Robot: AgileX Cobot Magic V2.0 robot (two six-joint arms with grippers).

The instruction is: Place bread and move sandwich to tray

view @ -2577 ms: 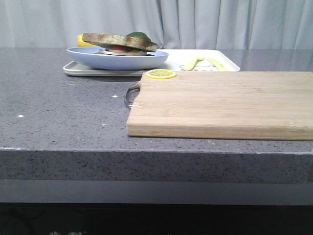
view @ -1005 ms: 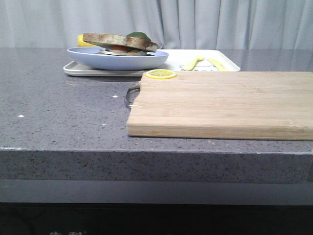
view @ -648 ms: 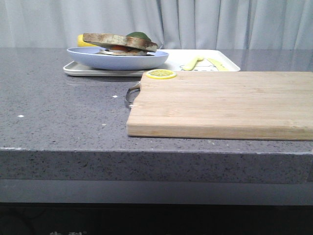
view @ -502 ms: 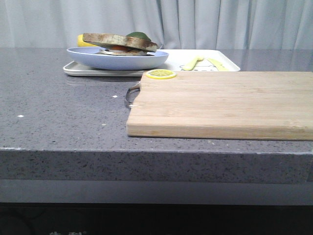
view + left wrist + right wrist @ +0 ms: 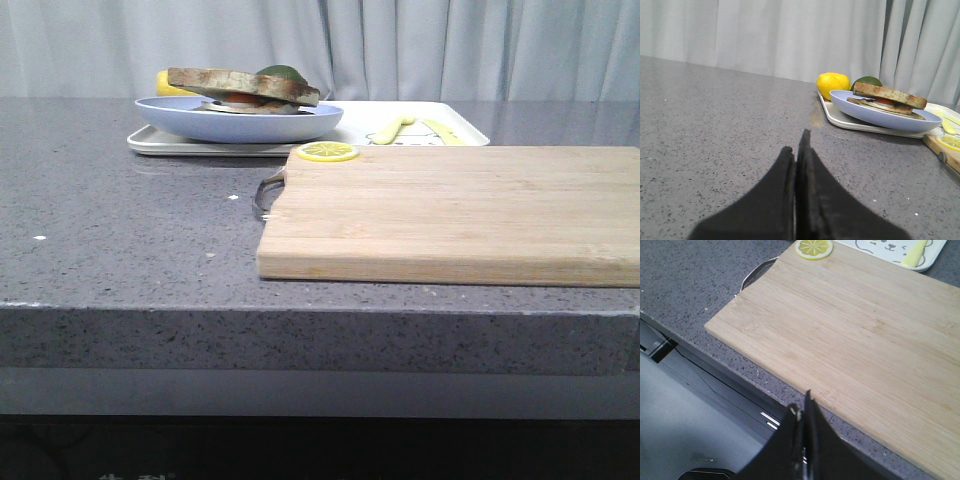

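From the front we see a speckled grey stone bench carrying a shallow white rectangular tray with rounded corners at the far side, its long axis running left to right. On the tray's left half sits a round light-blue plate, and on that plate lies the sandwich of brown-crusted slices with red tomato filling, flat, its long axis also left to right and its upper slice dipping slightly toward the right. A yellow lemon and a dark green round fruit peek out behind it. Nearer us lies a pale wooden cutting board, lengthwise left to right, with a lemon-slice ornament at its far left corner and a metal handle on its left end; neither arm shows here. In the left wrist view the black left hand is clenched on nothing, fingers pressed together just above the bench, aimed past the tray, plate and sandwich. In the right wrist view the black right hand is likewise clenched and empty, over the board's near edge. We cannot make out a separate bread slice.
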